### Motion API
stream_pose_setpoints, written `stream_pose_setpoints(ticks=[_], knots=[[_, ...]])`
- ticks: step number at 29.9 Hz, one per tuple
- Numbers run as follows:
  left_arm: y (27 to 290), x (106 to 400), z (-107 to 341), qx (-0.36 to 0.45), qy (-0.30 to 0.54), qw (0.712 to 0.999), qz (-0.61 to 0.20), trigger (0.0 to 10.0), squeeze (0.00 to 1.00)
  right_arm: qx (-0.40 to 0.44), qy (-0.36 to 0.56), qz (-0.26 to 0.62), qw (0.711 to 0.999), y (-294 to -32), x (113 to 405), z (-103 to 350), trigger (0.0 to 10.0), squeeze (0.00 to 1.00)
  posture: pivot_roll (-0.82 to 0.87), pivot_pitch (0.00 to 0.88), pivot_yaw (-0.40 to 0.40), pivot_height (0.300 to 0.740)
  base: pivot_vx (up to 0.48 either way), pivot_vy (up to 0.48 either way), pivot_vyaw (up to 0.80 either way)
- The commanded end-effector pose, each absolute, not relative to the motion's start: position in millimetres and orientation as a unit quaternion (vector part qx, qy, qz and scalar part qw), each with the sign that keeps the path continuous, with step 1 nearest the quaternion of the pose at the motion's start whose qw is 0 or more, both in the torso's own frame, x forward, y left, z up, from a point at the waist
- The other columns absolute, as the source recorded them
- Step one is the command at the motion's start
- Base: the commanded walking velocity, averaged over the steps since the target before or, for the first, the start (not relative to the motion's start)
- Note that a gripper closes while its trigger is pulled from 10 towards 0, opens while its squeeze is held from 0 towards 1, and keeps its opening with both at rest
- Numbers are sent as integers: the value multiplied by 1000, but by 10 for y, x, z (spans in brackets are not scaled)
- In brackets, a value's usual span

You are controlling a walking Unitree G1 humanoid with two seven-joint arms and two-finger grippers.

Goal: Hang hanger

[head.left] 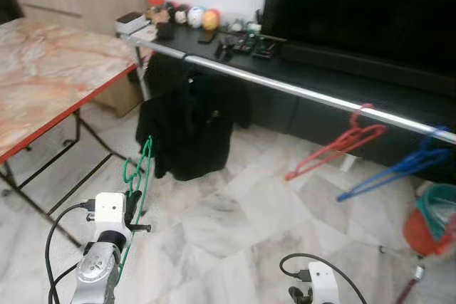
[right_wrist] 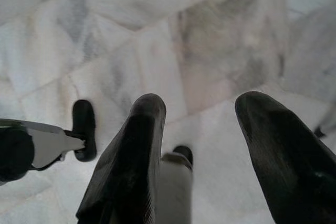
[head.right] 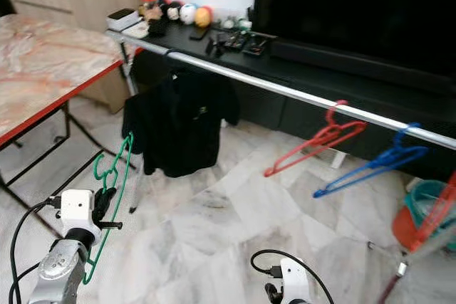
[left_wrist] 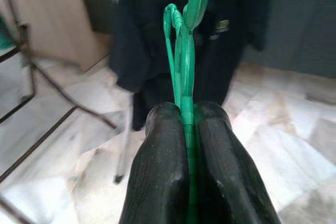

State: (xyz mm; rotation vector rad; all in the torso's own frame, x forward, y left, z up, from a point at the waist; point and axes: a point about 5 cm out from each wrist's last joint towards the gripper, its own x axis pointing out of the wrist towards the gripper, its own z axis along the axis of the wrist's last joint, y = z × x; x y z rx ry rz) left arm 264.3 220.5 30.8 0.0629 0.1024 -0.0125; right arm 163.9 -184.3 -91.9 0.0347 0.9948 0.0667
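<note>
A green hanger [head.left: 140, 174] stands upright in my left gripper [head.left: 132, 203], low at the left, short of the silver rail [head.left: 299, 91]. In the left wrist view the black fingers [left_wrist: 163, 156] are shut on the green hanger [left_wrist: 184, 66], its hook pointing toward the black garment [left_wrist: 157, 35]. On the rail hang a black garment [head.left: 189, 126], a red hanger [head.left: 342, 144] and a blue hanger [head.left: 402, 169]. My right gripper [right_wrist: 205, 124] hangs low over the marble floor, fingers spread apart and holding nothing.
A marble-topped table [head.left: 50, 76] with a red edge and thin black legs stands at the left. Behind the rail is a black TV console [head.left: 335, 62] with small items and a large screen. An orange and teal bucket [head.left: 434, 222] sits at the right.
</note>
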Motion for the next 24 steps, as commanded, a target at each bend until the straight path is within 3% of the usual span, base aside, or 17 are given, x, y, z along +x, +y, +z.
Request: stream_pose_setpoints(ticks=[1,7,24], knots=[[2199,2638,309,32,51,998,-7,10000,0,17,478,27,878,-1886,1645,-912,10000,0,-56,0,-24,740,0,-420,0],[2220,2639,313,33,52,998,-2,10000,0,19,478,29,878,-1883,1644,-912,10000,0,-57,0,-24,740,43,-414,0],[2237,2677,392,9,38,999,-10,10000,0,30,473,25,880,-1878,1645,-910,10000,0,-58,0,-24,740,47,0,0]])
